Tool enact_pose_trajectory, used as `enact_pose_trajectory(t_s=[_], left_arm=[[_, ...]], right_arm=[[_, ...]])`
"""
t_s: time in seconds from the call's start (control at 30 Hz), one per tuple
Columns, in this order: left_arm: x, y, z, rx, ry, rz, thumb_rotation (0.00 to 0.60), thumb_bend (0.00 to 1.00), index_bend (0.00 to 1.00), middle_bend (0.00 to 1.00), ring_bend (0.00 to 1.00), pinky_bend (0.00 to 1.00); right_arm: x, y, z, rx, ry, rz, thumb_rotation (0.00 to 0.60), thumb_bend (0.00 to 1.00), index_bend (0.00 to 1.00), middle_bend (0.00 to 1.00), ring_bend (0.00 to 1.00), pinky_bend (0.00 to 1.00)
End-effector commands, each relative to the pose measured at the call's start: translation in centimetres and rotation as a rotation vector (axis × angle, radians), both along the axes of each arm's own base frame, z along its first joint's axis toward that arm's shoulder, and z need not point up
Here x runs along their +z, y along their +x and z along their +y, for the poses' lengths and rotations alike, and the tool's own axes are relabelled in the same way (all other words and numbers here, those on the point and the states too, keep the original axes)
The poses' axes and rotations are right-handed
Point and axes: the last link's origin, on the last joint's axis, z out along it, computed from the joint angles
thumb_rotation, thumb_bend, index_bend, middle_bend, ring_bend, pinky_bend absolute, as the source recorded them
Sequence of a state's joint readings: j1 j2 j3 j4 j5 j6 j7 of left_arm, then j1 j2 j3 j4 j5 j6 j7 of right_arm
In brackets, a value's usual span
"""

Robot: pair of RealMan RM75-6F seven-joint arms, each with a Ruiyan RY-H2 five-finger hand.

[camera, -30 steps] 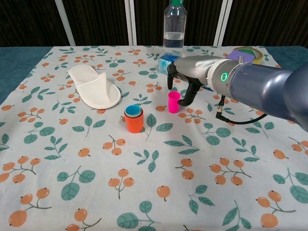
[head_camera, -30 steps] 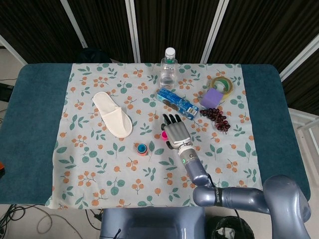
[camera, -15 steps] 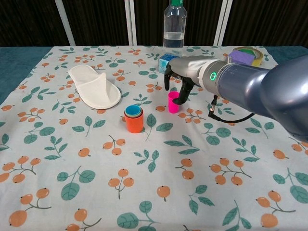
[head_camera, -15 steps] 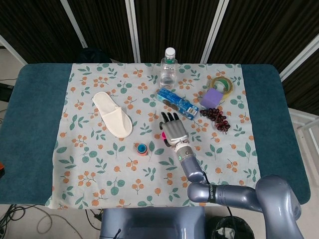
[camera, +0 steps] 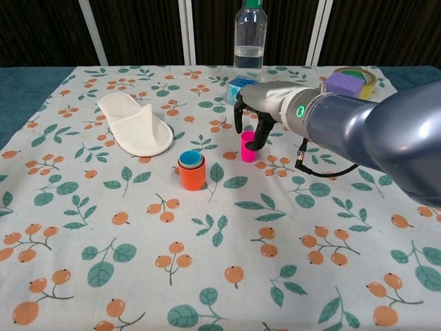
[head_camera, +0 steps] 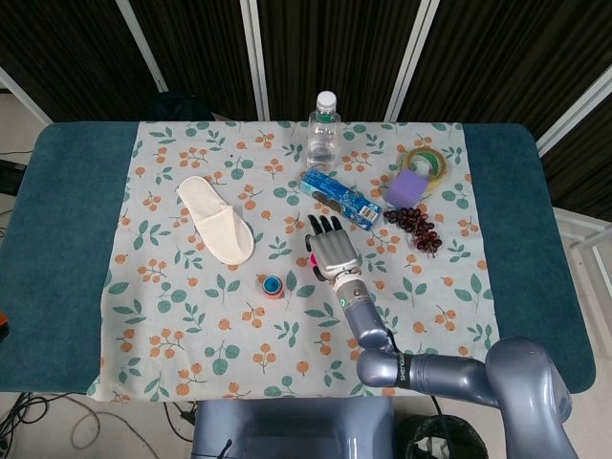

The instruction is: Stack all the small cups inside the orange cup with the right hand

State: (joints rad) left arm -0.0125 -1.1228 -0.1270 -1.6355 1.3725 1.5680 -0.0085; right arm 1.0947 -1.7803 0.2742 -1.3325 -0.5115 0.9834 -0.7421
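Right hand, palm down with fingers curled downward, poised over the pink cup. One fingertip lies at the cup's rim; the others hang just behind and to its left. Whether the cup is actually pinched cannot be told from either view, since from above the hand covers nearly all of the cup, leaving only a pink sliver at its left edge. The pink cup stands upright on the floral tablecloth.

Orange cup, upright, a short way to the left of the pink cup and slightly nearer the robot; apart from it. Smaller cups already nest inside it, the innermost blue, with a yellowish rim showing around that. From above it appears as a ringed circle.

Surrounding items: white slipper further left; blue packet just behind the hand; clear water bottle at the far edge; purple block and tape roll to the right rear; dark beaded item to the right of the hand.
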Motion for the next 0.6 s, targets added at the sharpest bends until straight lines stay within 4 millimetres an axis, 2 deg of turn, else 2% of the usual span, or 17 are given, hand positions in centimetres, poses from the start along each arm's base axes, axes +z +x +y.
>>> enact_pose_trajectory(t_s=[0.03, 0.6], left_arm=[[-0.01, 0.0, -0.01, 0.0, 0.0, 0.001, 0.6, 0.73, 0.13, 0.0, 0.0, 0.0], [-0.02, -0.02, -0.03, 0.002, -0.003, 0.008, 0.6, 0.73, 0.13, 0.0, 0.0, 0.0]], right_arm=[[-0.08, -0.1, -0.08, -0.004, 0.002, 0.001, 0.6, 0.42, 0.43, 0.0, 0.0, 0.09], [-0.2, -0.22, -0.22, -0.002, 0.002, -0.001, 0.6, 0.42, 0.51, 0.0, 0.02, 0.11]])
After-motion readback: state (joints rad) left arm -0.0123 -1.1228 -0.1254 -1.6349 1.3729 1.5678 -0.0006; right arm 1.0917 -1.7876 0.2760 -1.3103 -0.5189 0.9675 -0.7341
